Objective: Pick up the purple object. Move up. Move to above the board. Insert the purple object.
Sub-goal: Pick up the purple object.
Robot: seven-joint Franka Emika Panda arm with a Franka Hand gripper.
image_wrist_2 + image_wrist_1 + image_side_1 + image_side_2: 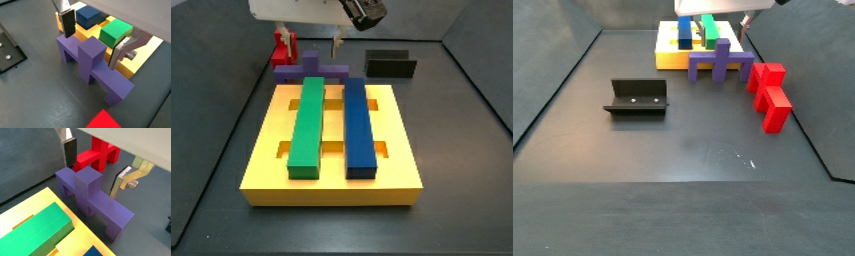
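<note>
- The gripper hangs low over the purple object, right beside the far end of the board; its fingers stand apart, one on each side of the raised middle bar, and neither pad looks to be touching it yet.
- The purple object rests on the dark surface, prongs down in a side view; it sits just beside the yellow board's edge, between the board and the red block; both wrist views show it under the open fingers.
- The board carries a green bar and a dark-blue bar lying side by side along its length; open slot ends show beside them, though which slot is meant for the purple piece I cannot tell.
- The fixture stands well apart on the surface; it shows as a black shape beyond the board in a side view.
- Judged step: the pick-up, at the point before closing; lifting, carrying over the board and inserting are not yet done.
- The next move seems to call for closing squarely on the middle bar, perhaps after settling a little lower; the red block and the board's edge lie close, so the lift should go straight up.
</note>
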